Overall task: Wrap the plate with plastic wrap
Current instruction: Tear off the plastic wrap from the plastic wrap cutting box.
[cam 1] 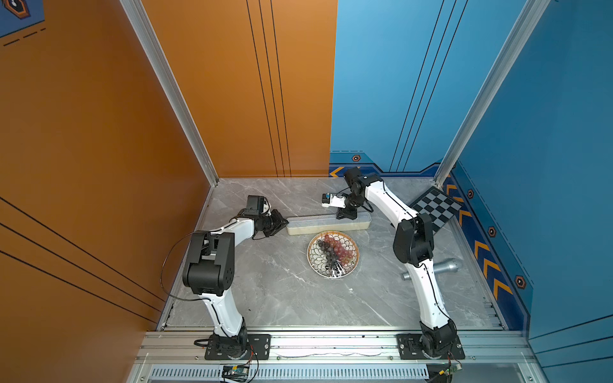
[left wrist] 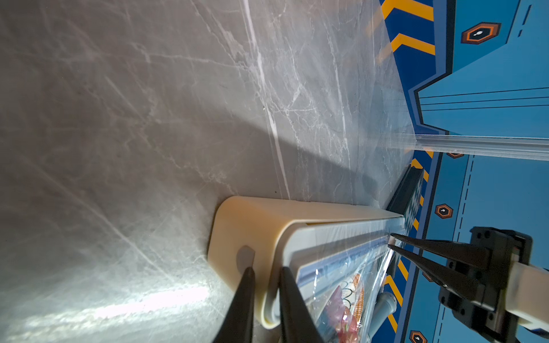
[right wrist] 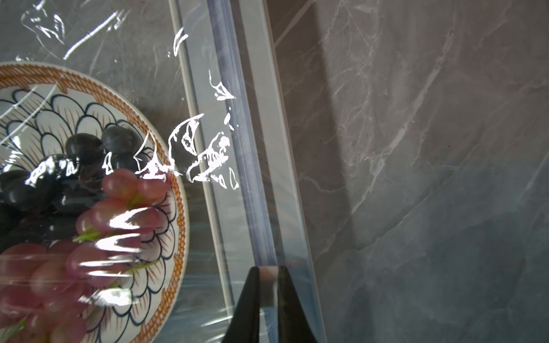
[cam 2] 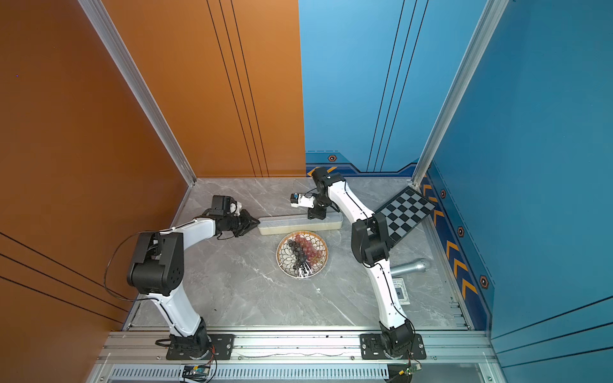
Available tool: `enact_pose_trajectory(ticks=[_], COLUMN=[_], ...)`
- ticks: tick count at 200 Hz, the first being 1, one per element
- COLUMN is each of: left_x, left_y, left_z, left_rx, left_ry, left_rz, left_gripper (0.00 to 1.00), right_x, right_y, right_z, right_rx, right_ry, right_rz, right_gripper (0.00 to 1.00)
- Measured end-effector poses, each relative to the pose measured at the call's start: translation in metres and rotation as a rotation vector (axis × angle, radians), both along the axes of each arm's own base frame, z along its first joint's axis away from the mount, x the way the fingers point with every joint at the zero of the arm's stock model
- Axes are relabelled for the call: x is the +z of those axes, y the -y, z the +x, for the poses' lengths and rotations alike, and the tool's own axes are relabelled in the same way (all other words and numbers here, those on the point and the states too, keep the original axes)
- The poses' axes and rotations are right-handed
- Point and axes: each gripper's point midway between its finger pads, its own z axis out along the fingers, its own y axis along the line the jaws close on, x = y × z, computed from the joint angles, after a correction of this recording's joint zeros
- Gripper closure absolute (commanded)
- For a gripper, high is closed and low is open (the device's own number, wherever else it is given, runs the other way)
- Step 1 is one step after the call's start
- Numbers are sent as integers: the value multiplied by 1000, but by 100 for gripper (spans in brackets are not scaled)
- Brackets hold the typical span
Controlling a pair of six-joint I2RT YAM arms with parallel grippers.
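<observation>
Cutting cleanly, we judge, needs the desk (cam 1: 265, 298) to carry a motionless dispenser box (cam 1: 318, 225). The plate (cam 1: 315, 257) sits just before it, plastic wrap (right wrist: 190, 142) draped over its grapes (cam 1: 335, 250) (not yet severed, it seems). Our left arm (cam 1: 232, 228) reaches in low, left claw (left wrist: 266, 270) pinching the box's end. Our right arm (cam 1: 388, 199) arches over, right claw (right wrist: 268, 268) pointing down, clamped on the small slider (right wrist: 268, 285), which should run straight.

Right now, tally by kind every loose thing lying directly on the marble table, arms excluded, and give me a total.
Plate of grapes: 1
Plastic wrap dispenser box: 1
Chessboard: 1
Grey microphone: 1
Small printed card: 1
Total: 5
</observation>
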Motion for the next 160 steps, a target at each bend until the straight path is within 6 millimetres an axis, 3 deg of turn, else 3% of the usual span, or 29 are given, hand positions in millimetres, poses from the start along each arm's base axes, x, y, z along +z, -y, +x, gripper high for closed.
enact_pose_trajectory(ticks=[51,160], left_x=[0,1], left_y=[1,11], left_z=[0,-2], left_rx=[0,-23], left_ry=[1,3], left_rz=[2,2], left_gripper=[84,85], right_x=[0,0], right_y=[-15,-68], right_z=[-2,-9], right_rx=[8,59], right_ry=[1,24], right_rz=[13,97], right_gripper=[88,87])
